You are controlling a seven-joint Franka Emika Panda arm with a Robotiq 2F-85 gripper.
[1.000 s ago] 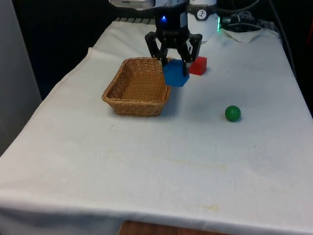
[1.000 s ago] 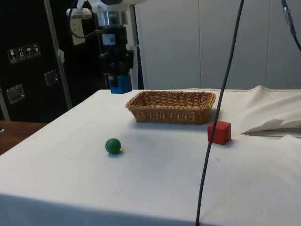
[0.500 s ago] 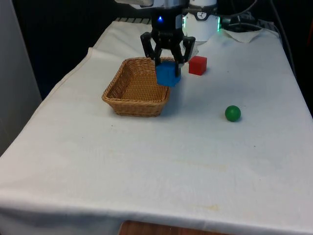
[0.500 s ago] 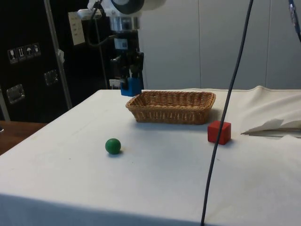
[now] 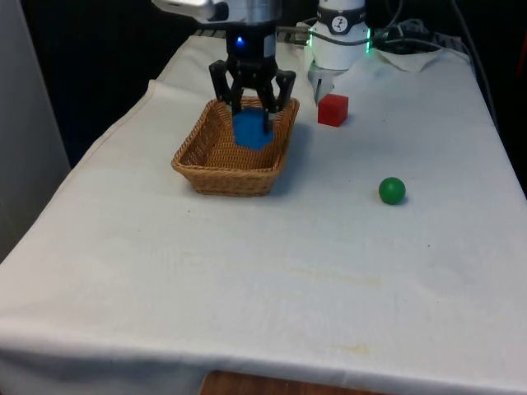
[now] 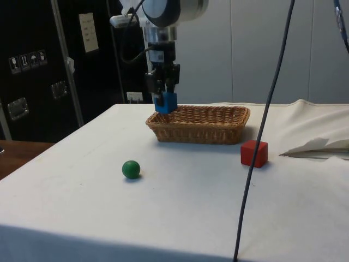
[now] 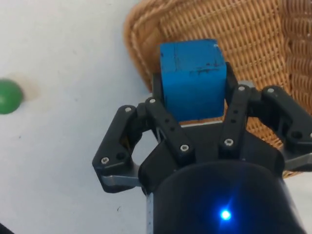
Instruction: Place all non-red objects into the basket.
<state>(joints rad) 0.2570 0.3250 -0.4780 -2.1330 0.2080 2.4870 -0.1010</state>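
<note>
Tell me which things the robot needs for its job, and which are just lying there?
For the job:
blue block, held in the pincer over the basket
green ball, on the cloth

Just lying about:
red block, beside the basket

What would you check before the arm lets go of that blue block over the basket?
1. Block held firmly: the end effector is shut on the blue block. Ok.
2. Block above the basket, not the cloth: the front view places it over the inside, the side view near one end wall. Ok, though close to the rim.
3. Landing spot free: the wicker floor under the block looks bare. Ok.
4. Drop height: the block hangs about level with the rim. Ok.
5. Red cube stays out: it sits on the cloth beside the basket. Ok.
6. Other non-red items in: the green ball lies on the cloth. Not ok.
</note>
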